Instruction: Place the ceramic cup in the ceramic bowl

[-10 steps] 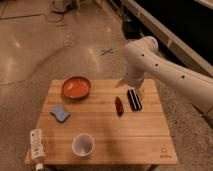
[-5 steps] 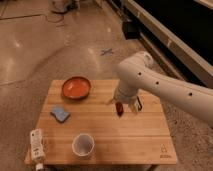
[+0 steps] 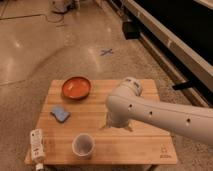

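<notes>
The ceramic cup (image 3: 83, 145), small, white and round, stands upright near the front edge of the wooden table (image 3: 145, 150). The ceramic bowl (image 3: 76, 87), shallow and orange-red inside, sits at the back left of the table. My white arm reaches in from the right over the table's middle. Below its bend, my gripper (image 3: 118, 125) points down at the tabletop, to the right of and behind the cup and in front of the bowl. Its fingers appear spread and hold nothing. The cup and the bowl are well apart.
A blue sponge (image 3: 60, 114) lies between bowl and cup on the left. A white bottle (image 3: 36, 146) with a printed label lies at the table's front left corner. The arm covers the table's centre right. Shiny floor surrounds the table.
The arm has swung left and forward over the table, toward the cup, and now covers the small red and dark items at the centre right. The cup, bowl, sponge and bottle lie unmoved on the table.
</notes>
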Motion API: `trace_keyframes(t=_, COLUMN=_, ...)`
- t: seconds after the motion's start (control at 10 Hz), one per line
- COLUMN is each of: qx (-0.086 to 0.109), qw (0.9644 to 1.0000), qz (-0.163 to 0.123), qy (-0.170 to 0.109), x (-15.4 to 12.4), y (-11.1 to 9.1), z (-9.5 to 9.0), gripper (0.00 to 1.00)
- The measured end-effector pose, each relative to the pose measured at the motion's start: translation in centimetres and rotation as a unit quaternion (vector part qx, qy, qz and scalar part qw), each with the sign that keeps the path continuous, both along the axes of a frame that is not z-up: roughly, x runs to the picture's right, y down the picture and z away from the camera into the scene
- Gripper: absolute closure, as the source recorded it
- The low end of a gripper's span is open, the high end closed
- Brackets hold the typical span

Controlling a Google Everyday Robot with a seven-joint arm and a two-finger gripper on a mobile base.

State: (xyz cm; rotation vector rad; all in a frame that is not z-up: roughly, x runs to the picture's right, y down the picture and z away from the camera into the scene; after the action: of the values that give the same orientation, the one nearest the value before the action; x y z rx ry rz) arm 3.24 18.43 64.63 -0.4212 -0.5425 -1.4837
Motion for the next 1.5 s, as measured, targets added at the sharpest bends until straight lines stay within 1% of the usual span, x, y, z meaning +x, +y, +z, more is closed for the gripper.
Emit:
trace_keyframes(t=0.2, qx=0.006, qw=0.9993, qz=-0.021, qy=-0.03, x=-2.1, y=2.3, z=-0.7, gripper=0.2)
trace_keyframes(t=0.4, qx=0.009, qw=0.9984, qz=-0.027, qy=-0.048, x=-3.6, y=3.3, z=-1.1, gripper=0.2)
trace_keyframes(t=0.5, qx=0.008, qw=0.9981, qz=-0.027, qy=-0.055, x=-4.2, y=3.8, z=-1.2, gripper=0.2)
trace_keyframes(t=1.1, qx=0.007, qw=0.9982, qz=-0.025, qy=-0.054, x=-4.1, y=3.9, z=-1.1, gripper=0.2)
trace_keyframes(t=1.5, qx=-0.021, qw=0.9963, qz=-0.029, qy=-0.078, x=-6.4, y=6.4, z=0.3, gripper=0.2)
